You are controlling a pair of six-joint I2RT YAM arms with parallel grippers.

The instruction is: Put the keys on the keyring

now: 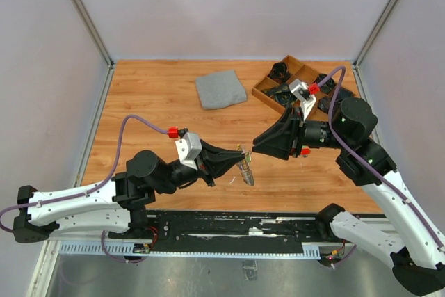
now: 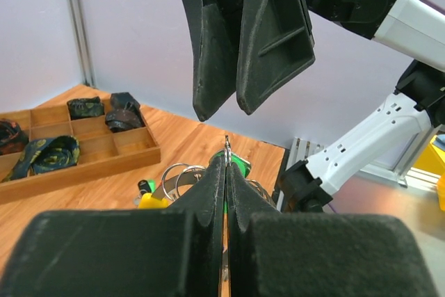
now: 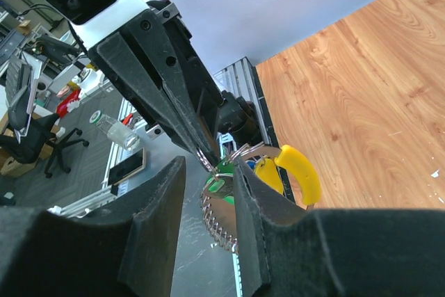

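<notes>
My left gripper (image 1: 237,158) is shut on a thin wire of the keyring (image 1: 246,171), which hangs below its tip well above the table. The left wrist view shows the wire (image 2: 227,147) pinched between the closed fingers, with a green key head (image 2: 240,165) and a yellow piece (image 2: 152,200) behind them. My right gripper (image 1: 255,145) faces it tip to tip. In the right wrist view its jaws (image 3: 208,189) stand apart around the green key (image 3: 224,177). The jagged silvery keyring (image 3: 217,219) hangs under that key, and a yellow head (image 3: 300,172) sits to the right.
A folded grey cloth (image 1: 220,89) lies at the back middle. A wooden tray (image 1: 265,93) with dark items stands at the back right and appears again as the wooden tray (image 2: 83,170) in the left wrist view. White walls enclose the table on three sides.
</notes>
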